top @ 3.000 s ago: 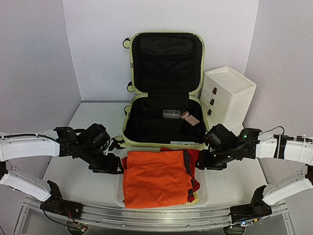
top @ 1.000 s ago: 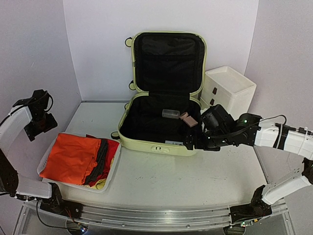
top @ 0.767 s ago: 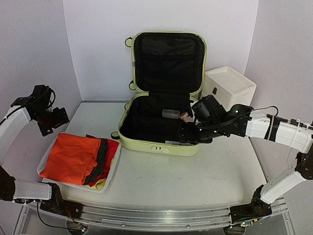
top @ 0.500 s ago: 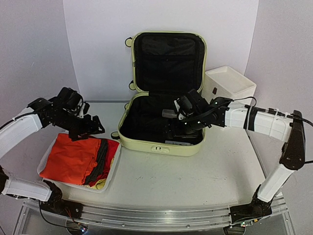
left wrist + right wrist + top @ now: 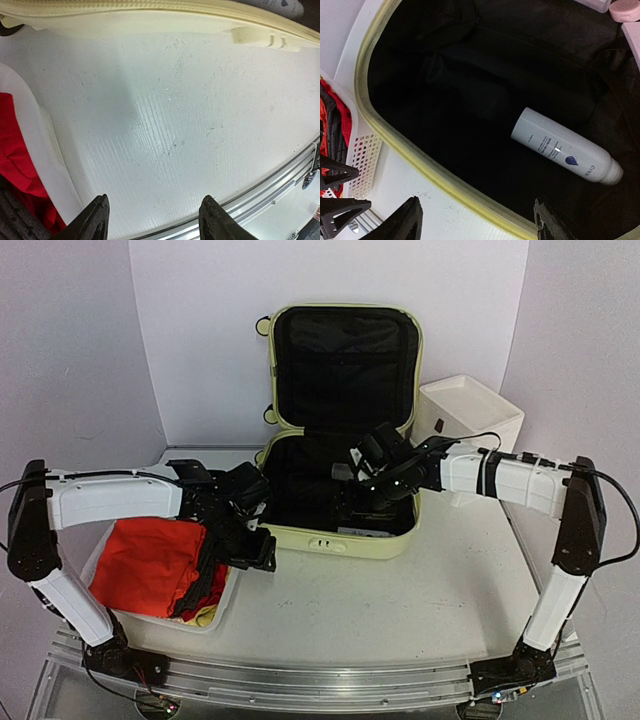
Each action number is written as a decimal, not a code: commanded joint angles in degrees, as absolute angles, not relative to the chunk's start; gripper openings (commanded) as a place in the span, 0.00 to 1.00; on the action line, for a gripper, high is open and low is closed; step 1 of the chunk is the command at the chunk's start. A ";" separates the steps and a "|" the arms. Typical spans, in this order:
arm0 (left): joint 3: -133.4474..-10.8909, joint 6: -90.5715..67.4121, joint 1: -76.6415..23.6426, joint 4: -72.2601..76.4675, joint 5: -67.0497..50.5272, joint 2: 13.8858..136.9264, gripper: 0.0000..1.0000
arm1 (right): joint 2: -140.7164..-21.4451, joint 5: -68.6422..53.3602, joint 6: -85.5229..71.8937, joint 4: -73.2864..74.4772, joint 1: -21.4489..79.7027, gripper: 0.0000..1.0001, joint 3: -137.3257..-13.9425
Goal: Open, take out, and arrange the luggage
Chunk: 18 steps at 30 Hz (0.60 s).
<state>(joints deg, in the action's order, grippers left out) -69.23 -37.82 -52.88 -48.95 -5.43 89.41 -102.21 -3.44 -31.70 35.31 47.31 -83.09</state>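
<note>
Over the last second both arms have swung in toward the large pale yellow-green hard-shell suitcase (image 5: 330,540), which sits at the back centre of the white table (image 5: 400,610) with its lid upright against the wall and its black-lined base flat and open. The right gripper (image 5: 362,492), a second ago at the front right rim, now hangs inside the base with its fingers apart and empty, above a white cylindrical bottle with a blue drop mark (image 5: 565,152) lying on the lining. The left gripper (image 5: 258,552) has come from the far left wall across the white mesh basket (image 5: 30,125) of orange and red folded clothes (image 5: 145,565), and now sits low over bare table just before the case's front left corner, its fingers narrower than before but apart on nothing. With the clothes already out, the small items left in the base appear to be the next job. The right arm has little room: the rim lies close below its wrist and the white three-drawer box (image 5: 470,425) stands just beside the case. The table in front is open as far as the metal rail (image 5: 300,680) at the near edge.
</note>
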 commanded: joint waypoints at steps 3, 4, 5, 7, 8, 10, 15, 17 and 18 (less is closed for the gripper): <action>-65.83 -41.75 -52.07 -50.11 -2.18 91.79 0.62 | -102.38 0.72 -34.96 34.94 44.28 0.79 -85.57; -64.64 -42.30 -51.44 -50.90 -1.29 91.49 0.62 | -102.39 2.69 -35.68 35.40 43.91 0.81 -85.55; -63.28 -42.67 -50.57 -51.31 -0.68 90.86 0.61 | -102.27 3.67 -36.51 35.77 43.11 0.82 -85.15; -60.43 -43.12 -48.16 -51.70 -0.53 88.96 0.61 | -101.56 3.34 -37.33 35.90 40.58 0.82 -83.80; -59.31 -43.15 -46.91 -51.66 0.33 87.80 0.61 | -101.15 2.89 -37.35 35.94 38.94 0.82 -83.23; -57.57 -42.39 -43.96 -51.75 2.18 85.56 0.61 | -100.27 2.78 -36.30 35.95 36.08 0.82 -82.37; -59.30 -39.40 -41.75 -52.21 5.02 81.61 0.67 | -100.78 6.51 -32.43 37.89 32.99 0.82 -83.14; -61.94 -37.93 -41.79 -52.12 4.28 80.87 0.76 | -101.19 8.81 -30.73 38.55 32.50 0.83 -83.48; -63.35 -37.21 -41.75 -52.12 4.11 80.71 0.79 | -101.31 9.70 -30.07 38.87 32.13 0.83 -83.60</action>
